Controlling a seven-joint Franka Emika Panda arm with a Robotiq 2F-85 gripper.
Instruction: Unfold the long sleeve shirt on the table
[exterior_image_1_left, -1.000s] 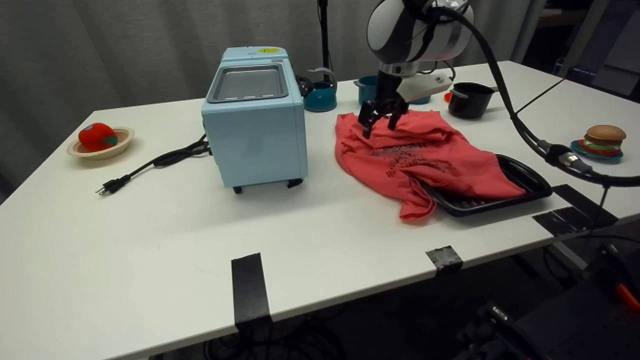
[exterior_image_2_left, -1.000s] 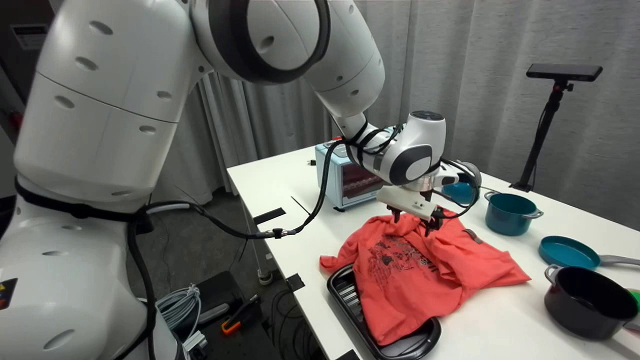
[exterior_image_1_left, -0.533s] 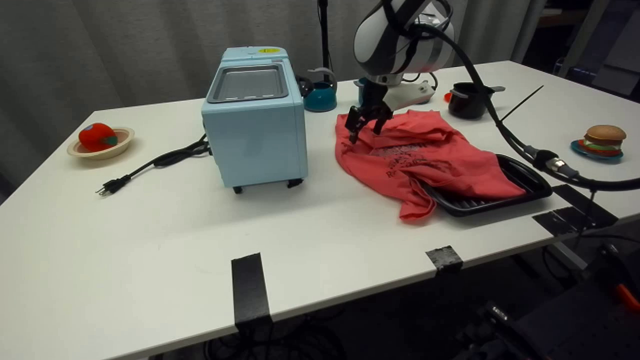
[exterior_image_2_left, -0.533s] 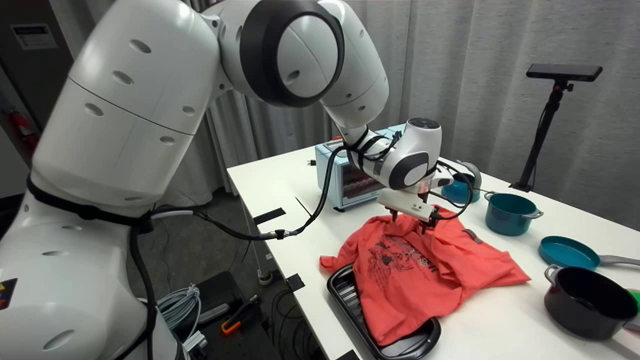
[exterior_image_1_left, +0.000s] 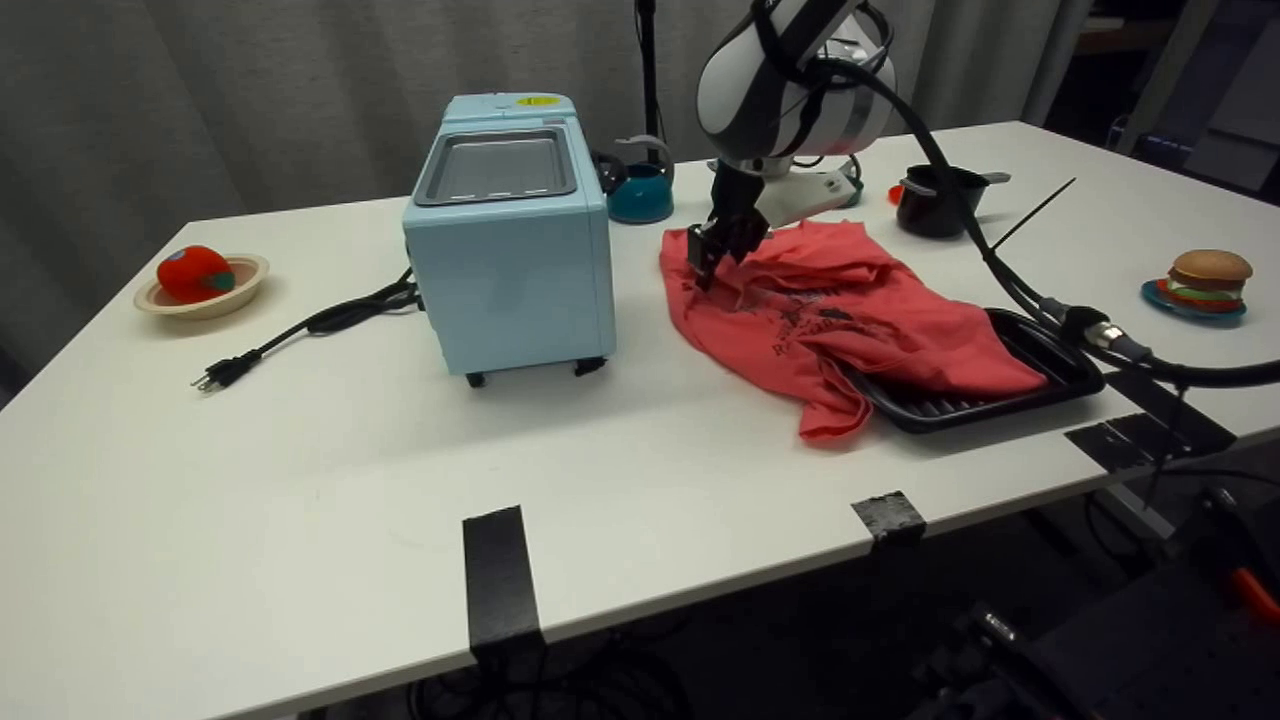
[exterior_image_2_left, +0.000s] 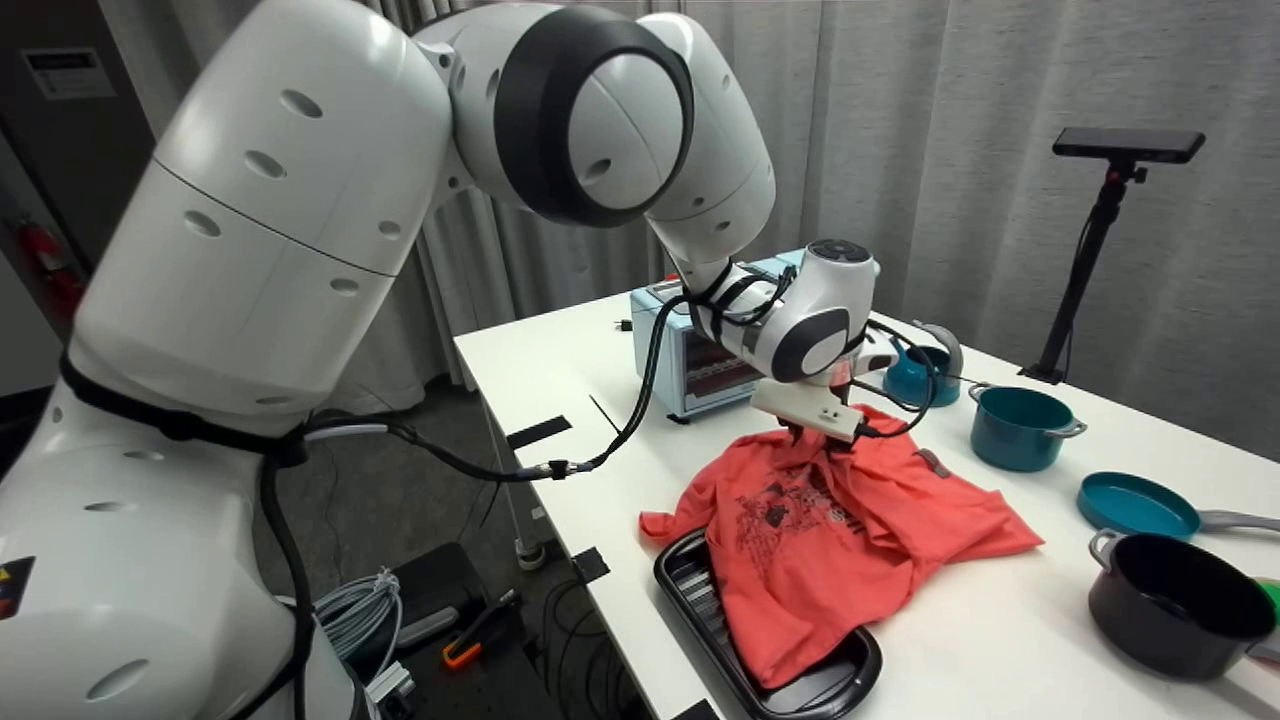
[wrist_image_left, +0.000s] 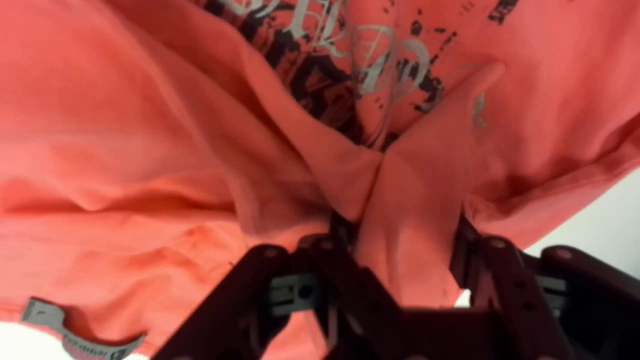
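Observation:
The coral-red long sleeve shirt (exterior_image_1_left: 880, 320) lies crumpled on the white table (exterior_image_1_left: 330, 530), dark print facing up, with one part draped over a black tray. My gripper (exterior_image_1_left: 722, 265) is down at the cloth, near the end of the shirt by the blue appliance. In the wrist view the jaws stand partly apart around a raised fold of the shirt (wrist_image_left: 125, 125). That fold fills the space between the fingers of the gripper (wrist_image_left: 404, 227). The fingertips are sunk into the fabric and partly hidden. A grey tag shows at the lower left there.
The black tray (exterior_image_2_left: 700, 612) sits under the shirt near the table edge. A blue appliance (exterior_image_1_left: 515, 285) stands beside the shirt. Around the back are a teal kettle (exterior_image_1_left: 640, 195), a teal pot (exterior_image_2_left: 1020, 430), a teal pan (exterior_image_2_left: 1130, 503) and a black pot (exterior_image_2_left: 1180, 610).
My gripper has moved down into the cloth and toward the blue appliance. Its jaws have come closer together, bunching the fabric. The shirt's far edges have been drawn slightly toward it.

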